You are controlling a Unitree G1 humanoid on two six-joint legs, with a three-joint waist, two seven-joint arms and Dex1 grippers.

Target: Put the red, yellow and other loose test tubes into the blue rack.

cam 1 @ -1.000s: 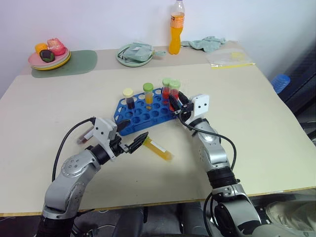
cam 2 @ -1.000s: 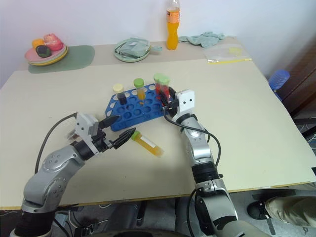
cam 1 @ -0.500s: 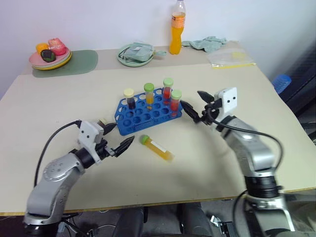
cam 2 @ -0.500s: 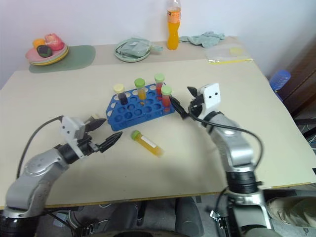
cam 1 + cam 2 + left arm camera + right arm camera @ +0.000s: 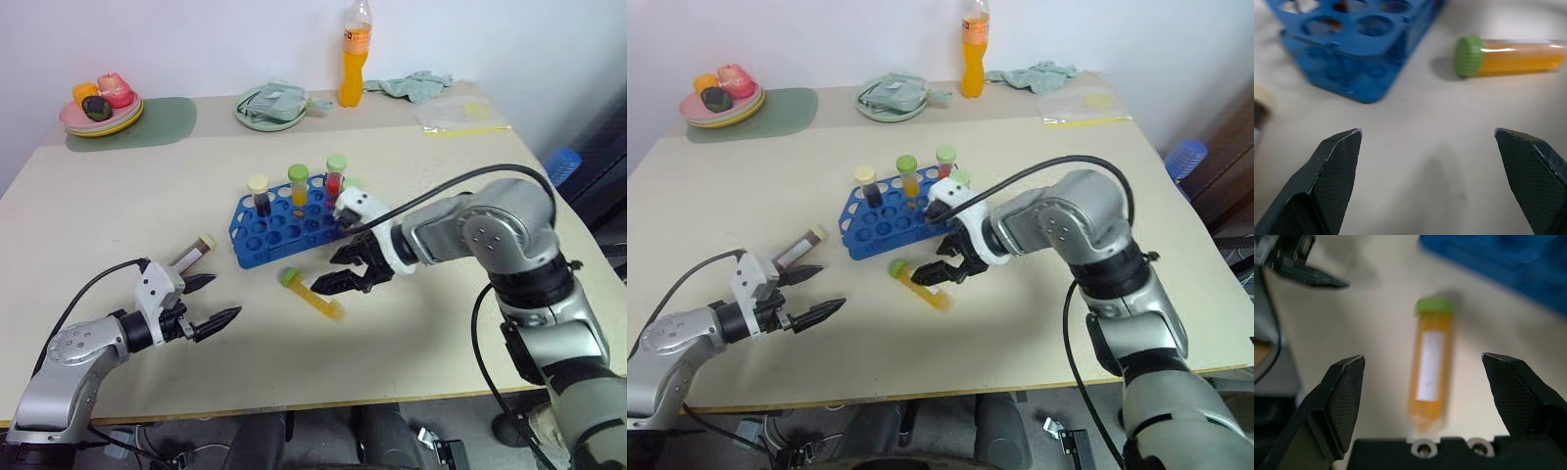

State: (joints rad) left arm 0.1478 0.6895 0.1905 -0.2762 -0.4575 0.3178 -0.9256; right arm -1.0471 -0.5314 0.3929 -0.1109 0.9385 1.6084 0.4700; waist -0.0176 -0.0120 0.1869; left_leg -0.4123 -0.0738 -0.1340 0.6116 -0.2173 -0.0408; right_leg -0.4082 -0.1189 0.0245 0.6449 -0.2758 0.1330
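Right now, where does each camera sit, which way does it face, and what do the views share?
Left eye: on the head, looking down over the table; both arms show.
Right eye: beside it, same scene.
Left wrist: along the open left claw toward the blue rack.
Right wrist: down between the open right claw fingers.
Shared: all show the yellow tube lying by the rack.
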